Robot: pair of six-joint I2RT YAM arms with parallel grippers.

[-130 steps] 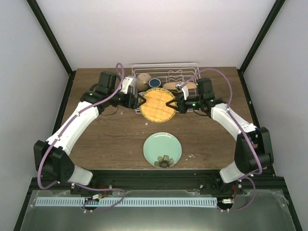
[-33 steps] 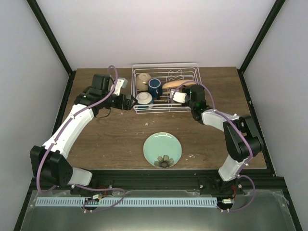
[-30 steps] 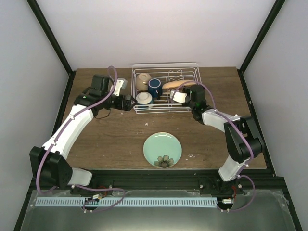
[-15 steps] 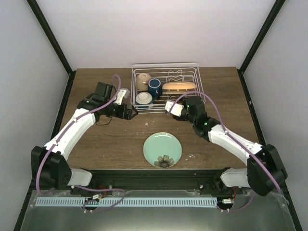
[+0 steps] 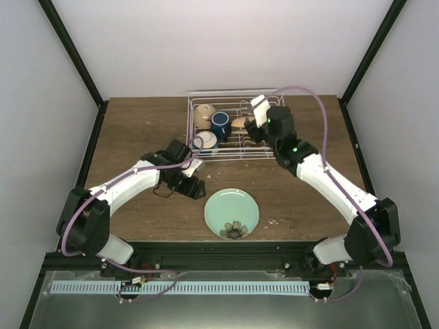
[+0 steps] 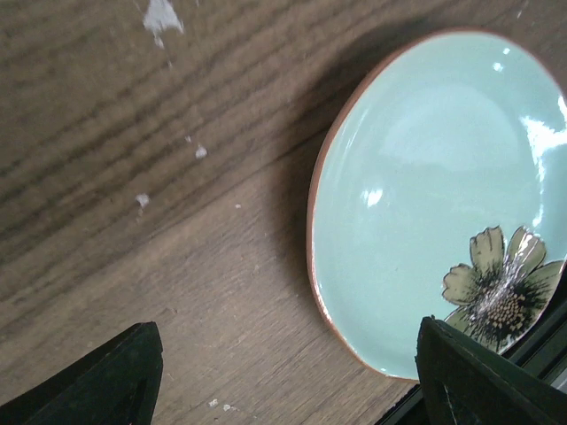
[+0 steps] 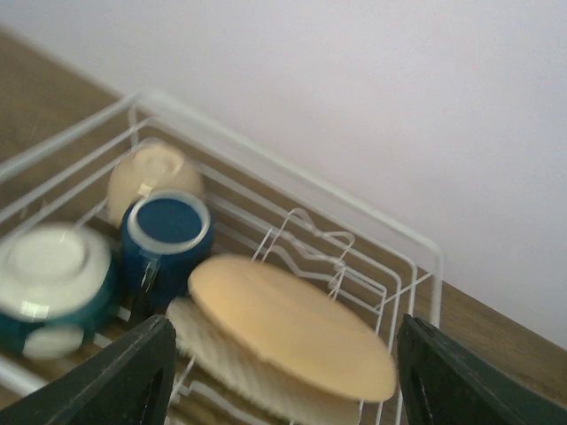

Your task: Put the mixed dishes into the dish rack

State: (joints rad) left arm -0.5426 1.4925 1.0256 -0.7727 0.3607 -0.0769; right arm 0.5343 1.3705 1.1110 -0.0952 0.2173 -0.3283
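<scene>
2 bowls: cream bowl (image 5: 204,115), blue-white bowl (image 5: 205,141). 1 mug (image 5: 220,125). 3 plates: peach plate, orange-yellow plate (image 7: 292,323), green plate (image 5: 232,211). 1 dish rack (image 5: 233,154).

Worktop (image 5: 137,130): dark brown wood, strong grain, rectangular, matte. Small white specks (image 6: 162,16) scattered on wood, a few more near right front (image 5: 278,222). Back wall (image 5: 219,41) plain white, bare. Left wall (image 5: 34,137) and right wall (image 5: 411,137) same pale tone, slight lilac cast. Black posts (image 5: 68,48) slant up from worktop's rear corners, one each side. Black rail (image 5: 219,255) along near edge. Below it, grey metal tray (image 5: 384,301); white toothed strip (image 5: 185,288) lies across it. Light soft and even, shadows on wood faint.
</scene>
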